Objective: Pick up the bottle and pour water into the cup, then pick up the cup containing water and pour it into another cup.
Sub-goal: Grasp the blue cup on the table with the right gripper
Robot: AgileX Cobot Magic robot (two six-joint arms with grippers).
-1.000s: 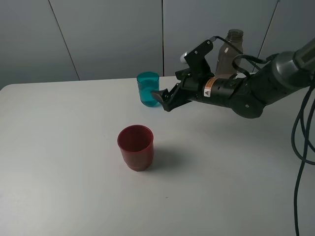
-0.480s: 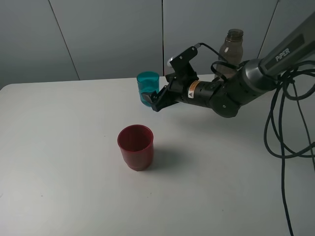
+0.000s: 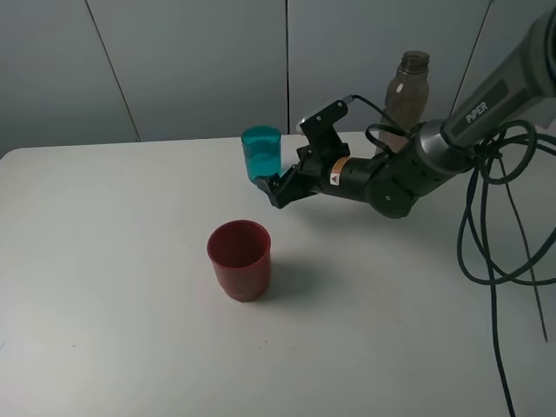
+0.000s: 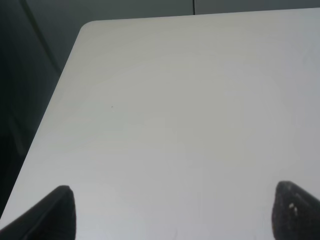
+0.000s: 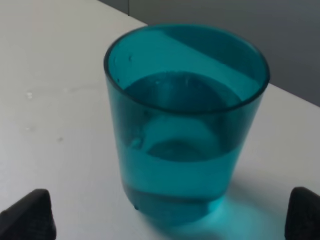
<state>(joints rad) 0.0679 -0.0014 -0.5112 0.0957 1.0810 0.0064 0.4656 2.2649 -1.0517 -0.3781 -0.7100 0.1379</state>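
Observation:
The teal translucent cup (image 3: pixel 261 153) stands upright at the back of the white table and holds water. In the right wrist view the cup (image 5: pixel 185 125) fills the middle, about half full. My right gripper (image 3: pixel 271 187) is open and low at the cup's near right side; its fingertips (image 5: pixel 27 217) show on either side of the cup, not touching it. The dark-red cup (image 3: pixel 240 259) stands nearer the front, empty as far as I can see. The grey-brown bottle (image 3: pixel 407 87) stands uncapped at the back right behind my right arm. My left gripper (image 4: pixel 172 215) is open over bare table, unseen from the high camera.
Black cables (image 3: pixel 495 261) hang at the right of the table. The left wrist view shows the table's rounded corner (image 4: pixel 85 27) and a dark drop beyond its edge. A grey panelled wall (image 3: pixel 191 61) stands behind the table.
My right gripper has moved left and down, from just right of the teal cup to low beside its base. The cups and bottle have not moved.

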